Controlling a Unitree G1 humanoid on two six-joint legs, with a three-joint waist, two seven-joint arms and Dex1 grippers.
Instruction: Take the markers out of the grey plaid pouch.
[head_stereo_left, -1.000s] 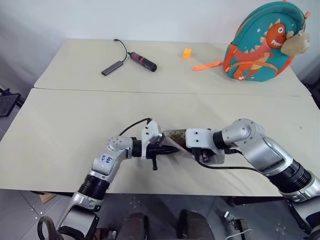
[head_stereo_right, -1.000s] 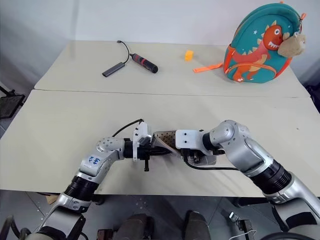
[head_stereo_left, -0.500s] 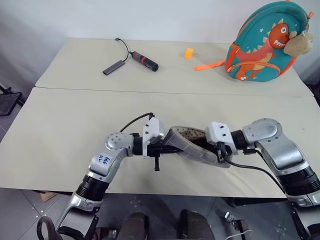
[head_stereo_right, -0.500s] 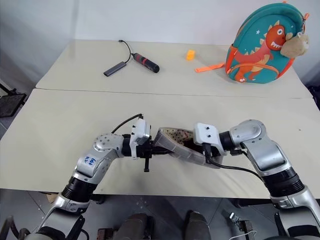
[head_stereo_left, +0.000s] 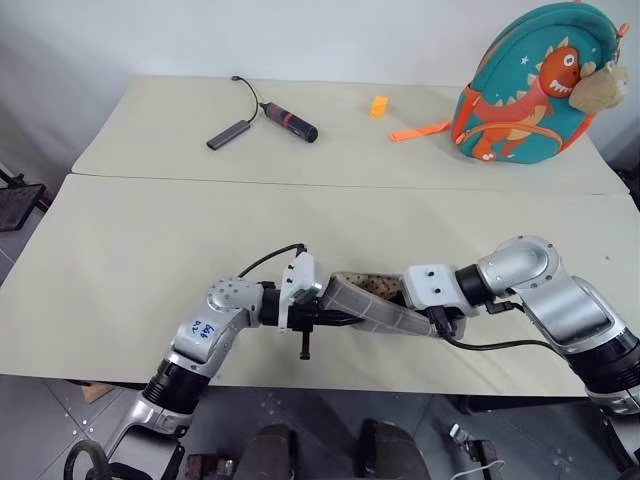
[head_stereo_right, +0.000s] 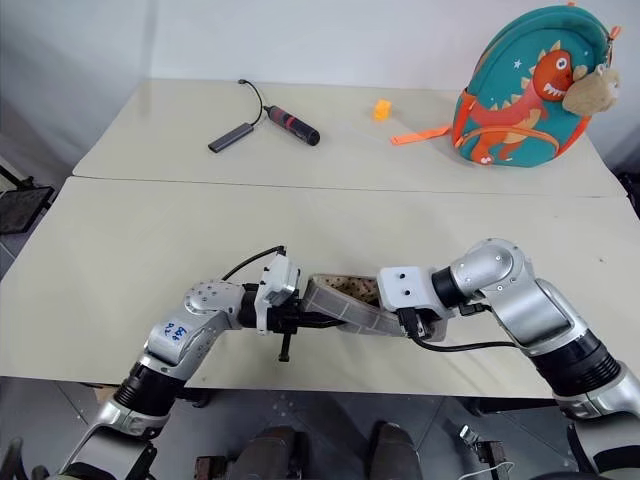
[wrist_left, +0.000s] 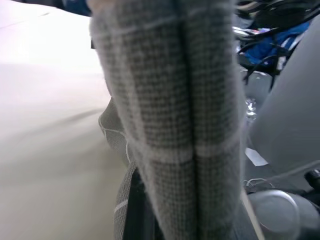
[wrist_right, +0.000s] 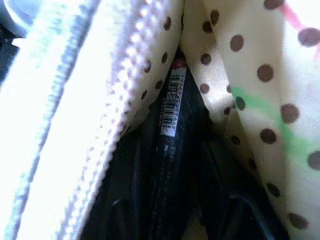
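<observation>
Both grippers are on the grey plaid pouch (head_stereo_left: 365, 303) right now, near the front edge of the near table (head_stereo_left: 120, 270). Left gripper (head_stereo_left: 325, 312) is pressed together on the pouch's left end, fabric pinched flat between its fingers; in the left wrist view the grey weave (wrist_left: 180, 120) runs straight up from that grip. Right gripper (head_stereo_left: 437, 318) sits at the pouch's other end, roughly 3 o'clock from the left one, fingers partly spread and poked down into the open mouth. So the pouch is strung between the two tools, sagging a bit, opening facing up with the dotted lining showing.

From the right wrist view you can see inside: a dark marker (wrist_right: 167, 165) with a barcode sticker and a red tip lies along the bottom, right between the black fingers (wrist_right: 122, 220). Honestly can't tell whether they're actually gripping it. A green streak shows through the cream polka-dot lining (wrist_right: 260, 75).

Up at 12 o'clock on the far table (head_stereo_left: 330, 160): the dinosaur backpack (head_stereo_left: 530, 85) towards 1 o'clock, a small orange block (head_stereo_left: 377, 105), and the black-and-red cylinder (head_stereo_left: 289, 122) with its cable at 11 o'clock.
</observation>
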